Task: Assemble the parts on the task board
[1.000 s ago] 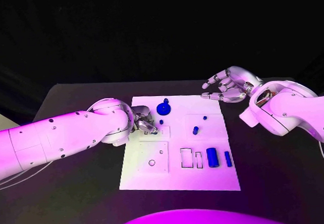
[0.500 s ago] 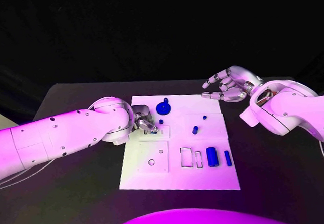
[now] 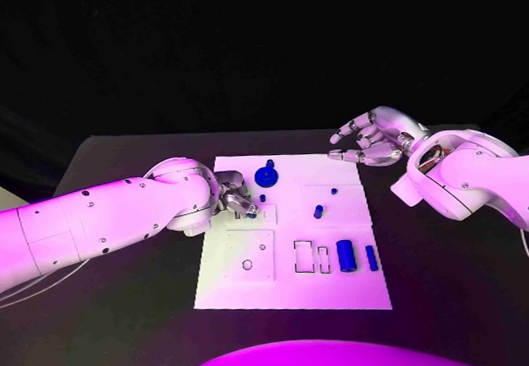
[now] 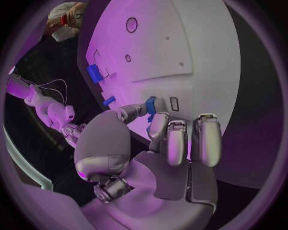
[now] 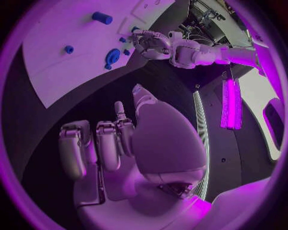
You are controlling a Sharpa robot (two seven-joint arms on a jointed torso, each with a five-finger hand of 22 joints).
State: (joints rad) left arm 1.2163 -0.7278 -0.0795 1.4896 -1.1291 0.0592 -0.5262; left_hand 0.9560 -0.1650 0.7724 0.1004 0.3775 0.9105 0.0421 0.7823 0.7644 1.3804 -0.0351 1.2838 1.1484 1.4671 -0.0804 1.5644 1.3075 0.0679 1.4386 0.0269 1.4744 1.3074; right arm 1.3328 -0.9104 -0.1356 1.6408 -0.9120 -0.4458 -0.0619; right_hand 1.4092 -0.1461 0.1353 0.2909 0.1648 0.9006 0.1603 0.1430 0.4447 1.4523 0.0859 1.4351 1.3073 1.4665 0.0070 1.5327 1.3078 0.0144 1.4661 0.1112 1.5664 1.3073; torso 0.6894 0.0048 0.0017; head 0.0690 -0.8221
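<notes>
The left hand point(image 3: 233, 197) is down on the board point(image 3: 292, 293) at its left edge, toward the far end, fingers curled together; in the left wrist view a small blue part point(image 4: 150, 105) sits pinched between the thumb and a fingertip point(image 4: 159, 123), right against the white surface beside a small rectangular slot point(image 4: 174, 103). The right hand point(image 3: 373, 140) hangs over the black table point(image 3: 129, 322) just off the board's far right corner, holding nothing, its fingers spread and loosely bent toward the board. On the board, a round blue knob point(image 3: 267, 177) stands near the far edge, close to the left hand. Two small blue pegs point(image 3: 320, 212) sit around the middle, one a bit farther toward the right edge point(image 3: 332, 193). Nearer the robot, along the right side, a stout blue cylinder point(image 3: 347, 256) lies beside a thinner blue bar point(image 3: 372, 258), with two outlined rectangular recesses point(image 3: 304, 258) just to their left. A ring-shaped hole point(image 3: 247, 266) shows in the near left panel.
</notes>
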